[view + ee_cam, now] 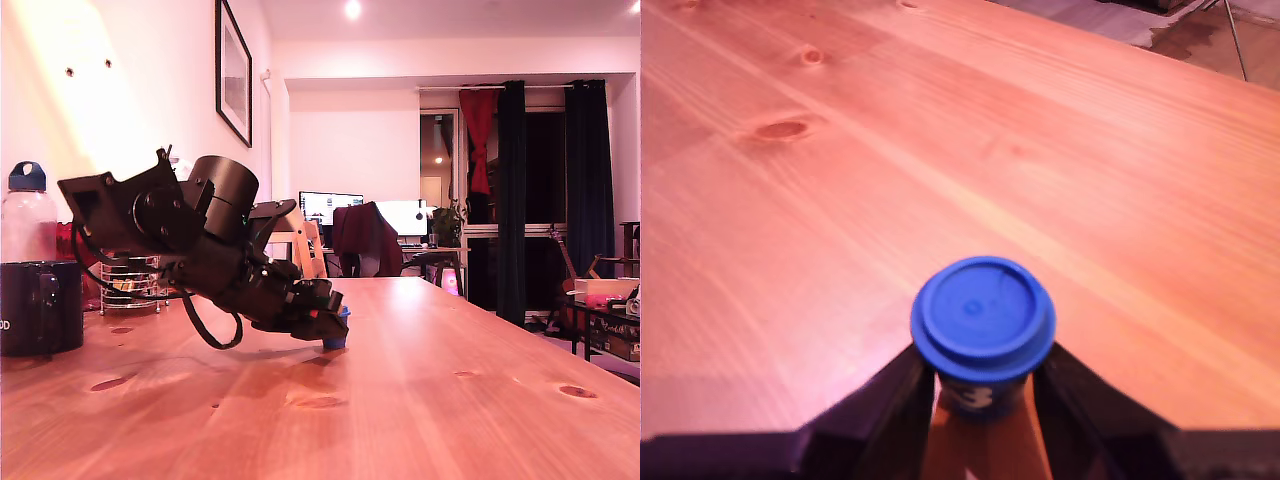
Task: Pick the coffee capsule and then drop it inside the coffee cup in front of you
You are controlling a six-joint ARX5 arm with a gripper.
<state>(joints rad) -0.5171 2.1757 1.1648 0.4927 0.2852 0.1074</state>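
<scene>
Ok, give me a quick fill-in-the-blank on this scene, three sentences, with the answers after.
1. The coffee capsule between the gripper fingers has a lid coloured ____.
2. In the exterior view, the black coffee cup stands at the picture's ____ edge.
3. The clear bottle behind the cup has a dark blue ____.

Missing words: blue; left; cap

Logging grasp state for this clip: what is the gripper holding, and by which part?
The gripper pinches the blue coffee capsule by its body sides, below the rim.
</scene>
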